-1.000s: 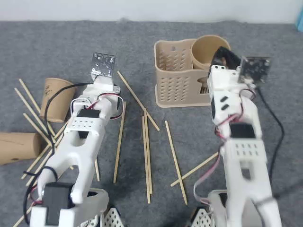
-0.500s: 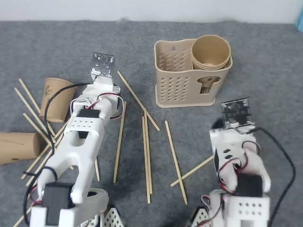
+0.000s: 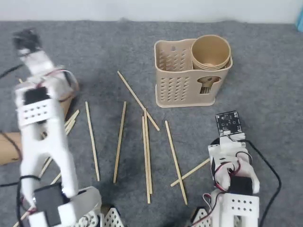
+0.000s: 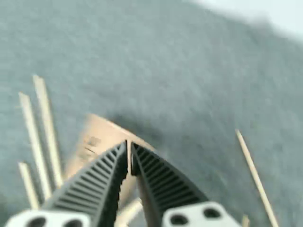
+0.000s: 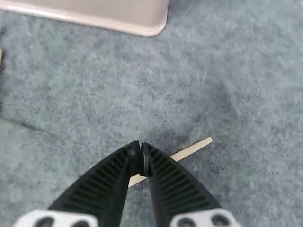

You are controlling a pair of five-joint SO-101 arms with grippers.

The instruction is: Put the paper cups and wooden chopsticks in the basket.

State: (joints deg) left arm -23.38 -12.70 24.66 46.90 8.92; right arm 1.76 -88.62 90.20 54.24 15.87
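grey carpet-like bench cover (image 3: 265,71) under left hand (image 4: 129,152) and right hand (image 5: 140,152); pale wall (image 3: 142,9) beyond both; teal object (image 3: 301,20) well beyond right hand

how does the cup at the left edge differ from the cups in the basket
The left-edge cup lies on its side; the basket cups stand upright, mouths up. It is single; they are nested together inside the basket. Both are brown paper.
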